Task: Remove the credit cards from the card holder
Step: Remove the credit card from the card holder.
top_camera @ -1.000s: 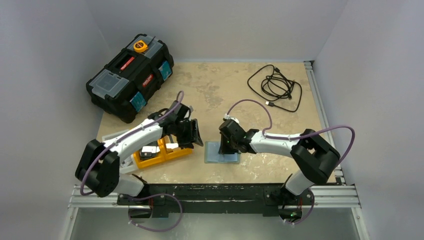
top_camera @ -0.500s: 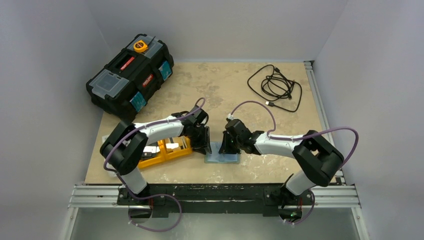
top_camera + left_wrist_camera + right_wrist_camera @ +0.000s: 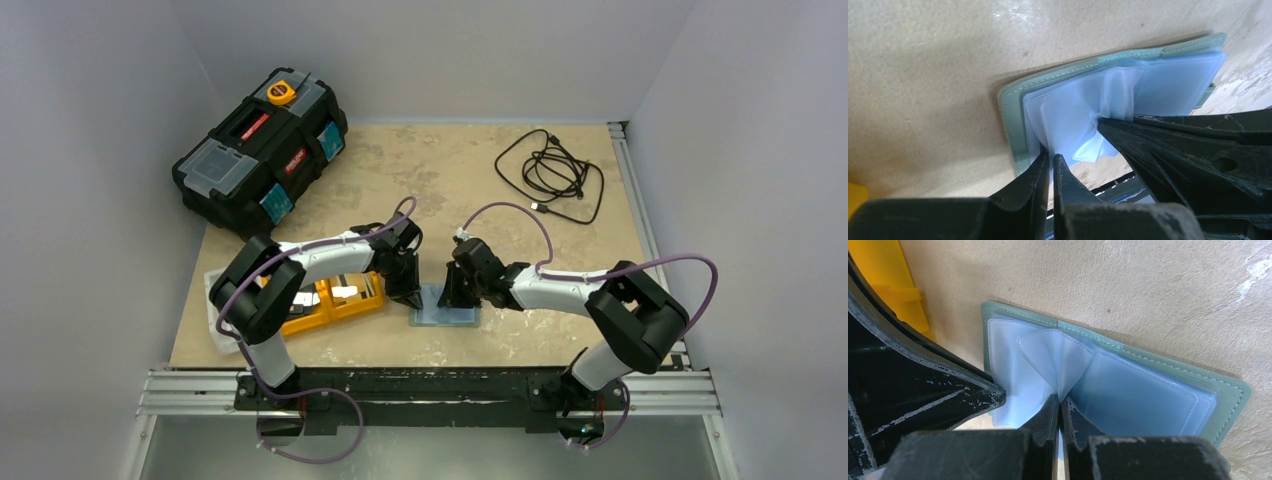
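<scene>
Closing on card holder (image 3: 1009, 115) left sleeve (image 3: 1068, 125), left hand (image 3: 1050, 159) now narrow, pinching; right hand (image 3: 1058, 402) pinches middle sleeve (image 3: 1058, 357); extraction likely next.

Seen from above, the left claw (image 3: 411, 297) and right claw (image 3: 447, 297) cover the far edge of the card holder (image 3: 450, 316). Its clear sleeves are too small there to show any card. Up close the sleeves are cloudy, so whether the left claw's tips pinch bare sleeve or a card cannot be told. Each wrist view loses a corner of the card holder behind the other claw. The orange tray (image 3: 310, 322) lies partly under the left arm, its contents too small to name.
</scene>
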Tool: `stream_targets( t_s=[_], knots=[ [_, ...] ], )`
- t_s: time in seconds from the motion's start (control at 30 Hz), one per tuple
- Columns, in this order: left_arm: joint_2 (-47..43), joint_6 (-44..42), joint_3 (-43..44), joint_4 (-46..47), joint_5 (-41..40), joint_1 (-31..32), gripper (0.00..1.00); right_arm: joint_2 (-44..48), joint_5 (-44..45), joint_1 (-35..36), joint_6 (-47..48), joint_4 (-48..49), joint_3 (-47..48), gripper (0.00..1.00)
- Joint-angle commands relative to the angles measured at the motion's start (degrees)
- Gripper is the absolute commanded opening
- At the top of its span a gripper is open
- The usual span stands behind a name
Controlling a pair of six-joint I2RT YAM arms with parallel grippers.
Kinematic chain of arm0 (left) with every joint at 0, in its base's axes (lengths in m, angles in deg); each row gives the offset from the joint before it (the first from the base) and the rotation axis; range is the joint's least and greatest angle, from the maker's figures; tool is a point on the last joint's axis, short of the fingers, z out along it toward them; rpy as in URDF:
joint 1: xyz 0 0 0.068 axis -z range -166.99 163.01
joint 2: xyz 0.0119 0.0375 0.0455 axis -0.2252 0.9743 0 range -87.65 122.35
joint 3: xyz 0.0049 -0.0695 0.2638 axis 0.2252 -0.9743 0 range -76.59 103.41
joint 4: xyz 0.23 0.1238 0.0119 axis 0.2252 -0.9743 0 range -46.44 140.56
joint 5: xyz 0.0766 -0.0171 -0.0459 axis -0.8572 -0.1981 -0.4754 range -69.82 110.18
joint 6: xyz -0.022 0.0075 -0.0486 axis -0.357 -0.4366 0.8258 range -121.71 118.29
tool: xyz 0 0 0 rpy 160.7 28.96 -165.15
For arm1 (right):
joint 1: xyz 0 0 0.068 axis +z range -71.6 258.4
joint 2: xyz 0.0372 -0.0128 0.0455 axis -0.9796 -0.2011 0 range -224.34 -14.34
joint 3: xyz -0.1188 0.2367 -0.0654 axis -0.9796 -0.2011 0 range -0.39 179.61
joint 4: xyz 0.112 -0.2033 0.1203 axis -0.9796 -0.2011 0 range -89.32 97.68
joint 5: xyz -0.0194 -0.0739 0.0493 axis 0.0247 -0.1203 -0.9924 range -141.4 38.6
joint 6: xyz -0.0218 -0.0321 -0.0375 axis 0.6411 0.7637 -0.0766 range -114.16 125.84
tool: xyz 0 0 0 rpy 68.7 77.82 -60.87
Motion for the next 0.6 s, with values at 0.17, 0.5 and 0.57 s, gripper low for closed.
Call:
stream_targets(
  t_s=[0.17, 0.5, 0.57],
  knots=[
    [-2.96, 2.0, 3.01, 4.16, 4.3, 1.65, 0.0, -1.76, 1.22, -0.03, 1.86, -0.82, -2.16, 0.0],
    [-5.34, 3.77, 3.11, 2.28, 1.49, 1.79, 0.0, 4.83, 0.38, -0.27, 1.53, -2.8, -0.56, 0.13],
    [-5.45, 3.85, 3.13, 1.79, 0.88, 1.79, 0.0, 7.18, 0.77, -0.42, 1.35, -4.18, 0.28, 0.22]
  ],
)
